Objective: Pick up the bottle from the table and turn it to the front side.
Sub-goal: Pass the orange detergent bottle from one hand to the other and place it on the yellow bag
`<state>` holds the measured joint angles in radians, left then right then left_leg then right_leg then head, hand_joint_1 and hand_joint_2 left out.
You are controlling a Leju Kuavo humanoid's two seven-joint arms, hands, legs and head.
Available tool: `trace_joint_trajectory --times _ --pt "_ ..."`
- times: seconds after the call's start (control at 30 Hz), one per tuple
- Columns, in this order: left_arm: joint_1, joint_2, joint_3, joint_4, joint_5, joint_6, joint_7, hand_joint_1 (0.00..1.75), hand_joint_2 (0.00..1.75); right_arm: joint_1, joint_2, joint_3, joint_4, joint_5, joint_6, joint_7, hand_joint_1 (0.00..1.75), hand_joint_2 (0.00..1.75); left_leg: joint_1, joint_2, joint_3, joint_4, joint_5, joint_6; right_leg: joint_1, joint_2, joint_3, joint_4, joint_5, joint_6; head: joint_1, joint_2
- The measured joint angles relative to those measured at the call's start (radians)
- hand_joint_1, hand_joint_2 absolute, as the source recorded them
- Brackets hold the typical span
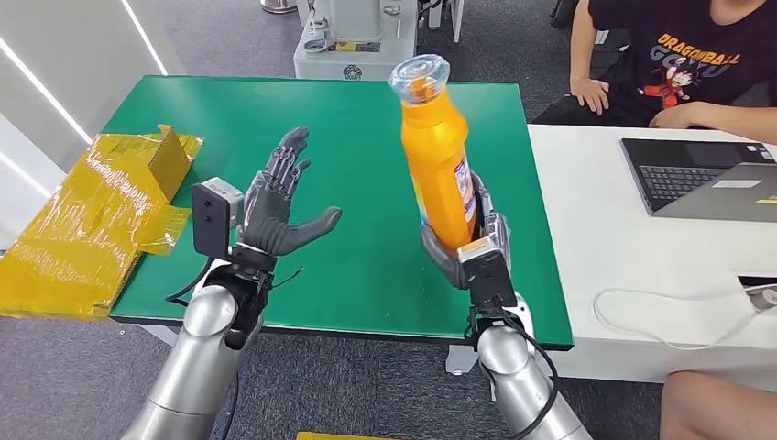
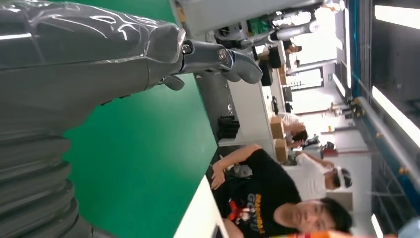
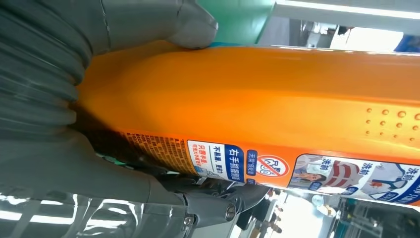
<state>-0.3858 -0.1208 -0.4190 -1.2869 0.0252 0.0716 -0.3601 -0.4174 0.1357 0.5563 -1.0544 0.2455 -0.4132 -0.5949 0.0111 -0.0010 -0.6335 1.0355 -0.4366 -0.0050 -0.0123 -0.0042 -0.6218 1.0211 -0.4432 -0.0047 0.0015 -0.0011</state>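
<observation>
While the right hand (image 1: 463,240) gripped the orange bottle (image 1: 438,156) by its base, it rose nearly upright above the green table (image 1: 366,257) | left hand (image 1: 279,206) beside it, fingers spread, holding nothing.

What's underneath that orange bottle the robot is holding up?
The orange bottle is lifted clear of the green table, which lies below it. Its lower end sits in the right hand, whose fingers wrap it, so the bottle's base is hidden.

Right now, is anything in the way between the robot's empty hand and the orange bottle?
Nothing visible. The left hand is open above the green table, and only bare table lies between it and the orange bottle that the right hand holds up.
</observation>
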Motion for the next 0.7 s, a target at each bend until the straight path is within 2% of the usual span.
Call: trace_joint_trajectory --times 0.37,0.7 --pt "-0.159 0.033 -0.063 0.131 -0.049 -0.087 0.056 0.00 1.75 -0.030 -0.029 0.022 0.081 0.153 0.060 0.004 1.75 1.75 0.000 0.000 0.000 0.000 0.000 0.000 0.000 0.000 0.000 0.000 0.000 0.000 0.000 0.000" --pt "-0.251 0.039 -0.113 0.224 0.020 -0.166 0.104 0.00 1.75 -0.083 -0.050 0.036 0.182 0.185 0.068 -0.017 1.75 1.75 0.000 0.000 0.000 0.000 0.000 0.000 0.000 0.000 0.000 0.000 0.000 0.000 0.000 0.000"
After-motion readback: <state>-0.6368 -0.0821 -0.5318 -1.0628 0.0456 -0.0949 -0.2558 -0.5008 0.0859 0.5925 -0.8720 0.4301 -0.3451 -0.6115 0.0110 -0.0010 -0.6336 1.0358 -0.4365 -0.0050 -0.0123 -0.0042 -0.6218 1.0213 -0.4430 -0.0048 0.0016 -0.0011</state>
